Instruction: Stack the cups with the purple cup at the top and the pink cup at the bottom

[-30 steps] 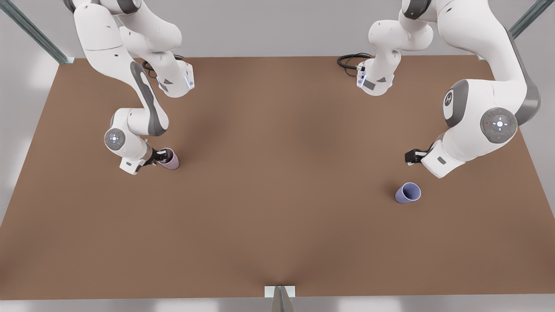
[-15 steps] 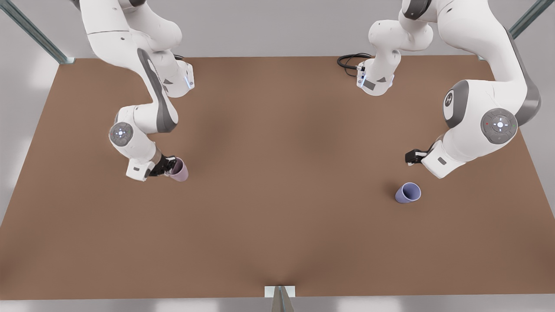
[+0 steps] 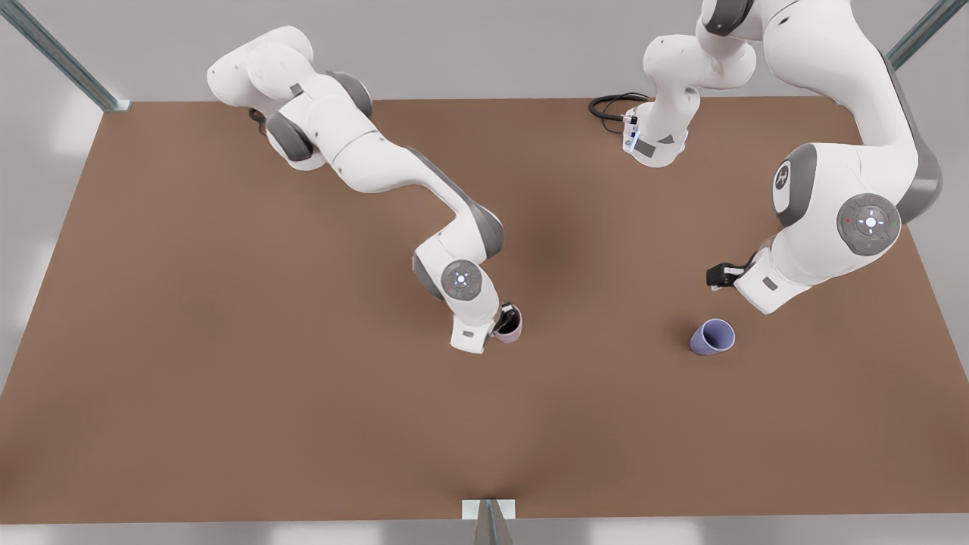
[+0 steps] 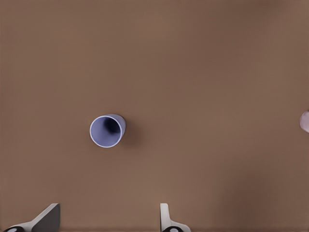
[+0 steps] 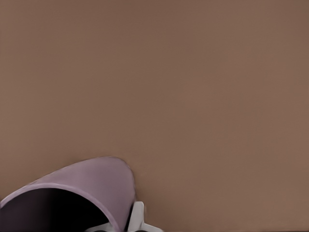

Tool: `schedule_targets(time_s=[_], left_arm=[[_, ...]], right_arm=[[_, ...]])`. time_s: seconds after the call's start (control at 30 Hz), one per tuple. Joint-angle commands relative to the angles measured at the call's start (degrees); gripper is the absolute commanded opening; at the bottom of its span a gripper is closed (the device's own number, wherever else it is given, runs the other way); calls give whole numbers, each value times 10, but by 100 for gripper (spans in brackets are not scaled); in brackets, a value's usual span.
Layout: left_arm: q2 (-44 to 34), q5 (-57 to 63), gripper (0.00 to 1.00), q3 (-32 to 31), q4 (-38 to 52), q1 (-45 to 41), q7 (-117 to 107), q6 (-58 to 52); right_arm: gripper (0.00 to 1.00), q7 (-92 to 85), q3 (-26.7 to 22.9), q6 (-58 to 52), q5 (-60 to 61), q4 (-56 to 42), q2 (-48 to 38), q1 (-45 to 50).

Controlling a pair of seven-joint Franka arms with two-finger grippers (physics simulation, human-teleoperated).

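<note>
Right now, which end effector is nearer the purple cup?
Left end effector, open, just above the purple cup. Right end effector holds the pink cup mid-table, farther off.

two cups are counted on the brown table (image 3: 227,393): one pink cup (image 3: 512,327), placed near the table's middle, and one purple cup (image 3: 711,337), placed toward the edge at the front view's right. two arms are counted, each fitted with one gripper: the right gripper (image 3: 506,318), by which the pink cup is gripped at its rim, and the left gripper (image 3: 715,275), held with fingers apart near the purple cup. one black cable coil (image 3: 609,106) is counted at the far edge.
</note>
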State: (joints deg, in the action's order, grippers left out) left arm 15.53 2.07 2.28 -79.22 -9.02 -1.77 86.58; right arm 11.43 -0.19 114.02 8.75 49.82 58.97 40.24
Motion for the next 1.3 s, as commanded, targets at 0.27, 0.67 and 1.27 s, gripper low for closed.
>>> schedule_targets(time_s=[0.27, 0.67, 1.27], left_arm=[[0, 0, 100, 1, 0, 1, 0, 0], [23, -20, 100, 36, -267, 7, 27, 384], [99, -20, 100, 44, -298, 11, 52, 483]], right_arm=[[21, 379, -3, 5, -2, -9, 27, 16], [52, 378, -13, 27, -2, -2, 27, 35], [100, -47, -62, -193, -80, 367, -507, -263]])
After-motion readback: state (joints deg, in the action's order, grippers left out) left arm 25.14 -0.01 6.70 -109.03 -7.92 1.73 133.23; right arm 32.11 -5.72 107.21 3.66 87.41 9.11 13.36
